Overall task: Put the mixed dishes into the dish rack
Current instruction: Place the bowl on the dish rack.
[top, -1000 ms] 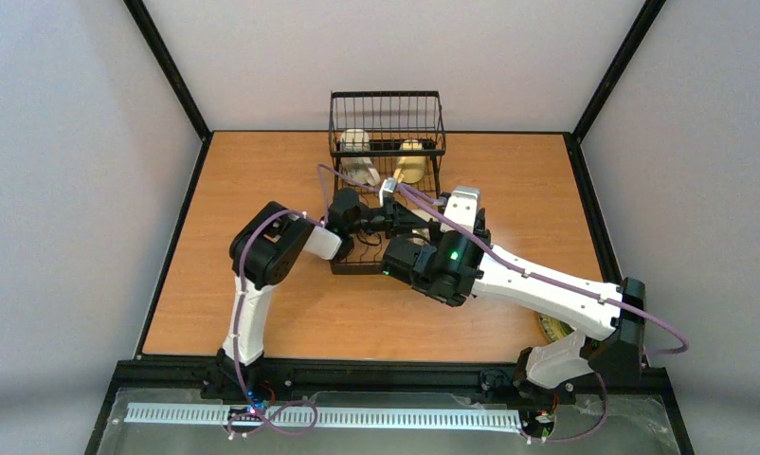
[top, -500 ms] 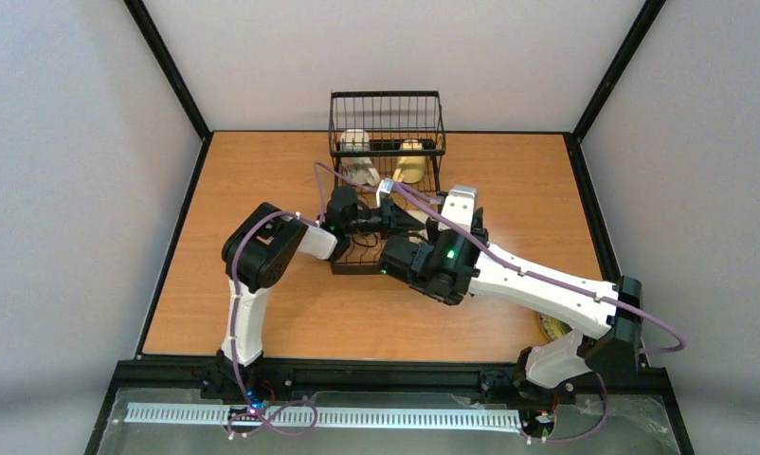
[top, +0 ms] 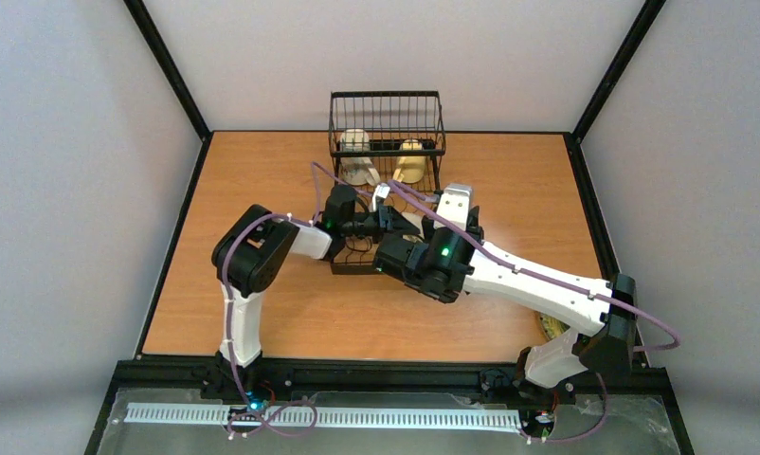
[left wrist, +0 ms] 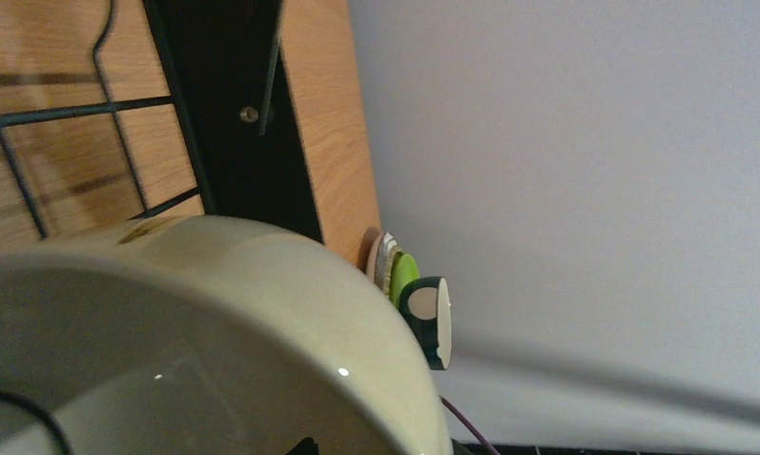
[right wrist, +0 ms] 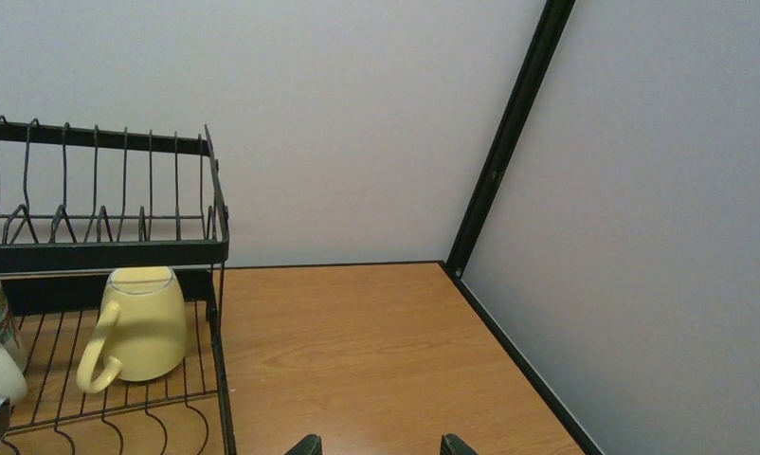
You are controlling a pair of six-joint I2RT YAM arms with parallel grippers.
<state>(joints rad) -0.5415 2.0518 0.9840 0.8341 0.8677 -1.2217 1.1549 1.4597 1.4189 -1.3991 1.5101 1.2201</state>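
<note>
The black wire dish rack (top: 387, 121) stands at the table's far middle, its low slotted tray reaching toward me. In its basket sit a white mug (top: 358, 157) and a cream-yellow mug (top: 412, 163), the latter upside down (right wrist: 135, 327). My left gripper (top: 380, 225) hovers over the tray. A white bowl (left wrist: 215, 332) fills its view from very close, above the rack wires (left wrist: 120, 142), and hides the jaws. Just right of the rack, my right gripper (right wrist: 377, 444) is open and empty above bare table. A lime-green plate (left wrist: 406, 275) and a teal-and-white bowl (left wrist: 427, 318) lean stacked far off.
The right forearm (top: 528, 280) crosses the table's near right part, and an edge of the lime-green plate (top: 546, 328) shows under it. Black frame posts and grey walls bound the wooden table (top: 253, 190).
The left arm's elbow has swung left and its wrist has shifted slightly toward the far side over the rack. The right arm has drifted a little left and toward the far side.
</note>
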